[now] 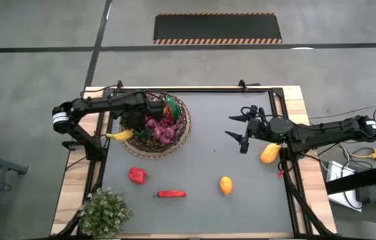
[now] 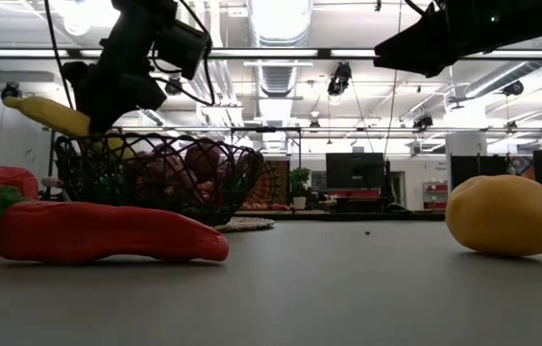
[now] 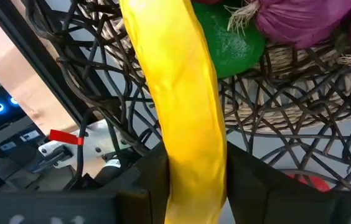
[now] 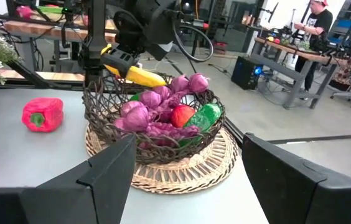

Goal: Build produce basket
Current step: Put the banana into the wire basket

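The dark wicker basket (image 1: 158, 125) sits on a round woven mat at the table's left far part. It holds purple onions (image 4: 157, 106), a green piece (image 4: 205, 117) and a red-orange fruit (image 4: 182, 115). My left gripper (image 1: 129, 127) hangs over the basket's left near rim, shut on the yellow banana (image 1: 120, 135). My right gripper (image 1: 241, 130) hovers open over the table's right part, facing the basket (image 4: 157, 134). A red pepper (image 1: 137, 175), a red chili (image 1: 171, 194) and an orange fruit (image 1: 225, 185) lie on the table, and a yellow-orange fruit (image 1: 270, 153) lies under the right arm. My left gripper pinches the banana (image 3: 194, 168) between its two fingers (image 3: 154, 180), which come down from above. The banana is lifted clear above the basket's rim (image 2: 88, 154). Its long free end (image 2: 45, 113) sticks out past the rim toward the table's left edge.
A small green potted plant (image 1: 105, 212) stands at the table's near left corner. The table has a raised dark frame (image 1: 285, 173) along its sides. Free grey surface lies between the basket and the right arm. A person (image 4: 317, 18) stands far off in the room.
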